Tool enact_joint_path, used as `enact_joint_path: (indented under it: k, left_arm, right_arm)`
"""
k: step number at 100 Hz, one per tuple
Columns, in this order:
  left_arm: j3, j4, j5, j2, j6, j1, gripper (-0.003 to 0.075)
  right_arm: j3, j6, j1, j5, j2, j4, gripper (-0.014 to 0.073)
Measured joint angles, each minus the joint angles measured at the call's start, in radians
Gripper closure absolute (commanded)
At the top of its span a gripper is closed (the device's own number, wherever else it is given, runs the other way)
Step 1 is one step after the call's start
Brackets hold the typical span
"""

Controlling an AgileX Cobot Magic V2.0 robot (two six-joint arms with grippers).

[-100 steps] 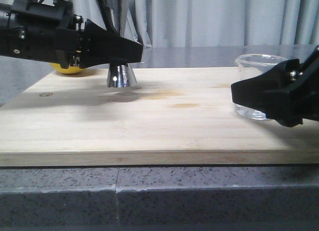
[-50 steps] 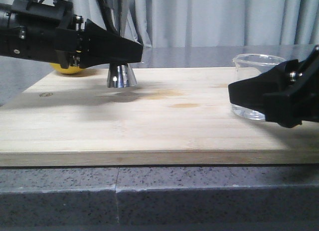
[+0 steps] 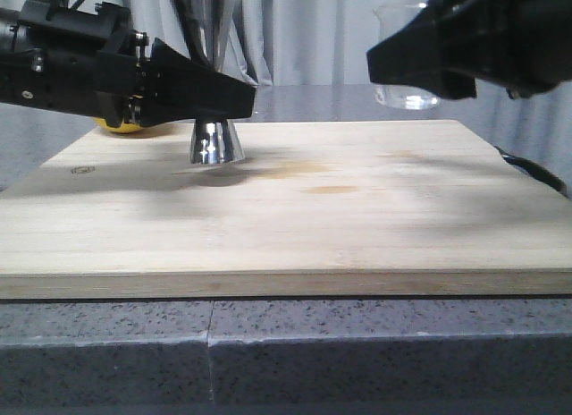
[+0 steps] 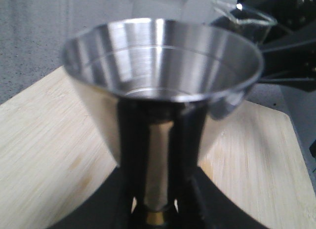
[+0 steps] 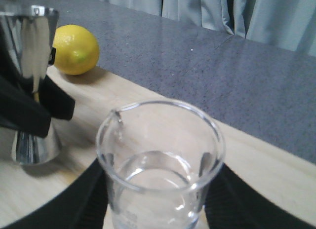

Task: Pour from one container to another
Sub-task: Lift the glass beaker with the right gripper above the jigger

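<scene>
Count: 1 beaker (image 3: pixel 407 53), 1 jigger (image 3: pixel 217 142), 1 lemon (image 5: pixel 75 49), 1 wooden board (image 3: pixel 295 209) on the tabletop (image 3: pixel 357 352). Right tool (image 3: pixel 380 62) is clamped on the beaker, held up in the air at the right, clear of the board. Left tool (image 3: pixel 246 95) grips the jigger's waist; jigger stands far left on the board. Front view: lemon mostly hidden behind left tool, jigger's top cup hard to make out against the curtain. Beaker marks unreadable.

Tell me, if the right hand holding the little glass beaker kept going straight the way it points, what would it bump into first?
Probably the steel jigger. The right hand carries the beaker above the board and points toward the jigger, which the left hand holds. Depth is unclear, so it might pass behind.
</scene>
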Motion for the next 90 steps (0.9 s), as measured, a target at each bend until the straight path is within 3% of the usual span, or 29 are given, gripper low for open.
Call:
enact_joint_path:
  k: [49,66,90]
  left_arm:
    - [-0.002,0.008,0.002,0.000,0.000,-0.056,0.0739]
    - [-0.030,0.014,0.002,-0.014,0.000,-0.066,0.0739]
    - [-0.060,0.032,0.004,-0.030,0.000,-0.073,0.0739]
  right_arm:
    - [-0.313,0.000,0.000,0.190,0.004,-0.335,0.0379]
    - [-0.357,0.000,0.000,0.192,0.004,-0.440,0.0379]
    - [-0.367,-0.002,0.000,0.194,0.004,-0.490,0.0379]
